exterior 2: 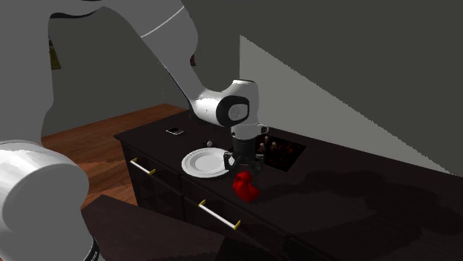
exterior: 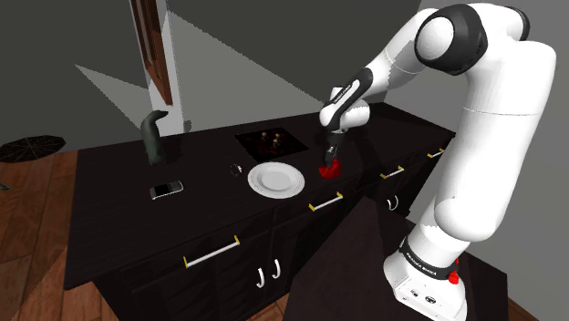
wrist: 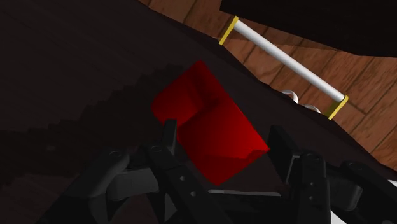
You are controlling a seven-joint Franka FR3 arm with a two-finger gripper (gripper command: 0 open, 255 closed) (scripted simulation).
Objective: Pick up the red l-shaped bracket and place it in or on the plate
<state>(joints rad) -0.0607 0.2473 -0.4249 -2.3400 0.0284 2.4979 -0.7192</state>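
1. Shoulder view: on a dark bench (exterior: 210, 214), the red bracket (exterior: 328, 170) lies beneath the black fingers (exterior: 331, 152), just right of the white plate (exterior: 276, 180).
2. Second exterior view: the red bracket (exterior 2: 245, 185) is near the bench's front edge, beside the plate (exterior 2: 194, 162).
3. Wrist view: the fingers (wrist: 167, 143) are open on either side of the red bracket (wrist: 210, 127).

A dark bench (exterior: 109, 196) with pale drawer handles (exterior: 212, 251) stands on wooden floor (exterior: 32, 228) at 9 o'clock; grey walls (exterior: 274, 36) rise at 12 o'clock.
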